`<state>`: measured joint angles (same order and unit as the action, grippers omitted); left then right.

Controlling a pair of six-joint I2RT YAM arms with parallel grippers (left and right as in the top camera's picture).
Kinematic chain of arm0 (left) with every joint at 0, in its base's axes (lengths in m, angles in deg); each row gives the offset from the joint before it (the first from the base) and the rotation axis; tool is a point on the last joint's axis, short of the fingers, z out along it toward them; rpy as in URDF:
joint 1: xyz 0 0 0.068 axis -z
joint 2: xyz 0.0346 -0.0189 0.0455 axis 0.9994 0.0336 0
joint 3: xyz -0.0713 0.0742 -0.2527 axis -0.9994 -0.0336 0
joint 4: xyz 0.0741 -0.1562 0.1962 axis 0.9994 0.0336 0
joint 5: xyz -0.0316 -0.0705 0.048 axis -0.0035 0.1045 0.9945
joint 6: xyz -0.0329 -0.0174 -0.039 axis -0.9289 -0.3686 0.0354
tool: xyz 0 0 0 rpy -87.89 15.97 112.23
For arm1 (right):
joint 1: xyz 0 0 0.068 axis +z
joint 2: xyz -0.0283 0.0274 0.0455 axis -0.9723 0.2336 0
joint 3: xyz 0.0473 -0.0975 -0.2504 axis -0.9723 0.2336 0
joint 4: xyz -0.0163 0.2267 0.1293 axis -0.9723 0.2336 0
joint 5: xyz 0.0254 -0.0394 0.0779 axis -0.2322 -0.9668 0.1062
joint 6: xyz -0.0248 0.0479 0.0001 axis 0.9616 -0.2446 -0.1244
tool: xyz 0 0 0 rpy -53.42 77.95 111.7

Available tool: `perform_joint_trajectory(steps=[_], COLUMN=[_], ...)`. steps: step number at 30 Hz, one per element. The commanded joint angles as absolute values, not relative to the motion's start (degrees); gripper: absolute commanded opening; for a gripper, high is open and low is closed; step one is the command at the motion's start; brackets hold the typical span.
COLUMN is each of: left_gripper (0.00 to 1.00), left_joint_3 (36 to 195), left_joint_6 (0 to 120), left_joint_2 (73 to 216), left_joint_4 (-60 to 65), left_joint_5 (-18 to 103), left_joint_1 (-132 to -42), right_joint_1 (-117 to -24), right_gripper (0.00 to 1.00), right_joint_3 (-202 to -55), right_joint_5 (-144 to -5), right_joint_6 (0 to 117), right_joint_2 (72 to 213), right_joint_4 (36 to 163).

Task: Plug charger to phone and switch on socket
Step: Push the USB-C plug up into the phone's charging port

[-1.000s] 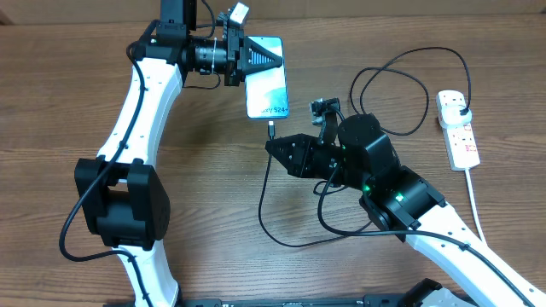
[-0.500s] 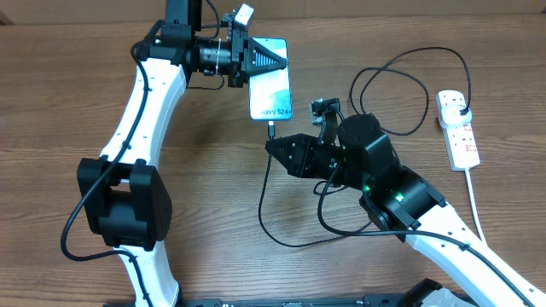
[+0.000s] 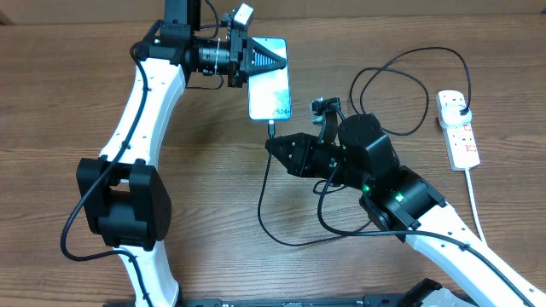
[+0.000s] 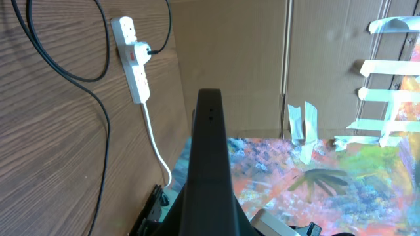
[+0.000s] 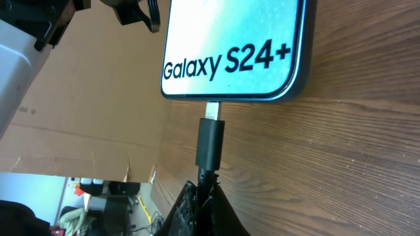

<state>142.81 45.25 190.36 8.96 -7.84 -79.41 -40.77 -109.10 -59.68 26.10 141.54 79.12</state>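
The phone has a light blue screen reading "Galaxy S24+". My left gripper is shut on its far left part; in the left wrist view its black jaws are closed. My right gripper is shut on the charger's black connector. The connector's metal tip meets the port in the phone's near short edge, with some metal still showing. The charger's black cable loops to a plug in the white socket at the right, also in the left wrist view.
The socket's thick white cord runs to the front edge. A slack loop of black cable lies in front of my right arm. Cardboard walls stand behind the table.
The phone and my left gripper have shifted slightly to the right, toward the connector. The right arm has stayed still.
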Motion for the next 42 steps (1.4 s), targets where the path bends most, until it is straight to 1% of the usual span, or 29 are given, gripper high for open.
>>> perform_joint_trajectory(steps=[1,28,42], left_gripper=[0.04,0.04,0.04], left_joint_3=[143.4,143.4,143.4], left_joint_6=[44.9,45.0,45.0], left_joint_2=[188.5,188.5,188.5], left_joint_4=[8.8,8.8,8.7], left_joint_5=[-10.8,-10.8,-10.3], left_joint_1=[-79.0,-78.2,-78.2], right_joint_1=[-40.6,-40.7,-45.1], right_gripper=[0.04,0.04,0.04], right_joint_3=[-109.1,-109.1,-109.1], right_joint_5=[-60.3,-60.3,-57.6], right_joint_6=[25.7,25.7,25.9], right_joint_2=[141.7,143.7,143.7], right_joint_4=[78.1,77.8,77.5])
